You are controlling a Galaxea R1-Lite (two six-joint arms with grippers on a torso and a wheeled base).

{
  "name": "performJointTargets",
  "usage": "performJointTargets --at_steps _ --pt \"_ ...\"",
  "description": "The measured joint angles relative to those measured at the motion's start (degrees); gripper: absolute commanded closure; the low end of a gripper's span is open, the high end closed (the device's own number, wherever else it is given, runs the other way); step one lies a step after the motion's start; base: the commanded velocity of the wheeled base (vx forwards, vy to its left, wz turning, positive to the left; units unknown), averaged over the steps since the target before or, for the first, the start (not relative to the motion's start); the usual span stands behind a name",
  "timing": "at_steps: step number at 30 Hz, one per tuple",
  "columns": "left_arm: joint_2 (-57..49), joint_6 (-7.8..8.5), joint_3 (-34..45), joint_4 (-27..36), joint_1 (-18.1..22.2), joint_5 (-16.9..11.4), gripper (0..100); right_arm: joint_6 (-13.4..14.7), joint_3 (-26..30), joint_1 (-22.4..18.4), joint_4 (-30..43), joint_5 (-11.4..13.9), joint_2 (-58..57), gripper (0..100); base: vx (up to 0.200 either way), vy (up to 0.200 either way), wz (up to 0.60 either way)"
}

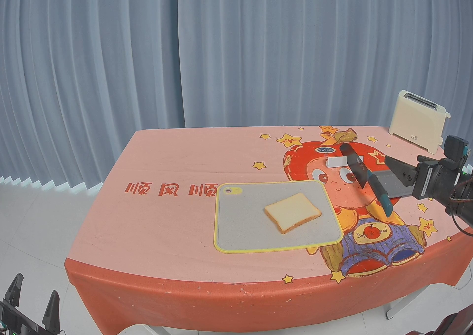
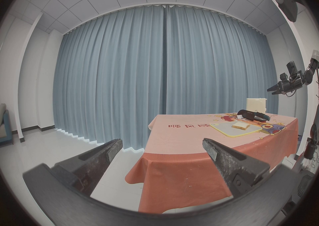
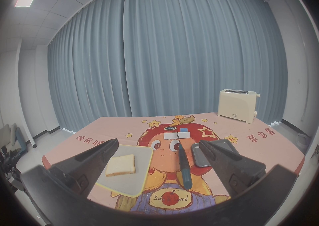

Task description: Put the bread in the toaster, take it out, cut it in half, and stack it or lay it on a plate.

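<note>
Lying whole on the cutting board (image 1: 236, 232), the bread (image 1: 292, 212) is uncut and unplated.
It sits well apart from the toaster (image 1: 418, 120) at the far corner; whether it has been toasted cannot be told, and cutting and plating appear left to do. The right gripper (image 3: 158, 143) hangs wide open and empty near the knife (image 1: 367, 178); the left gripper (image 2: 161, 142), equally open, holds nothing, low beside the table.

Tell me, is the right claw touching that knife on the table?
Apart. The left wrist view shows the right gripper hanging high above the knife, with a plain gap of air between them.
</note>
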Motion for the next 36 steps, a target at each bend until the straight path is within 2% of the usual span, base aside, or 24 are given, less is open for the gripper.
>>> performJointTargets --at_steps 17,30,36 --pt "0.0 0.00 0.0 0.0 0.0 0.0 0 0.0 5.1 -0.6 2.6 -0.6 -9.1 0 0.000 0.000 0.00" --pt "0.0 0.00 0.0 0.0 0.0 0.0 0 0.3 8.6 -0.8 2.9 -0.5 -9.4 0 0.000 0.000 0.00" --pt "0.0 0.02 0.0 0.0 0.0 0.0 0 0.1 10.7 -2.6 2.9 0.1 -7.6 0 0.000 0.000 0.00"
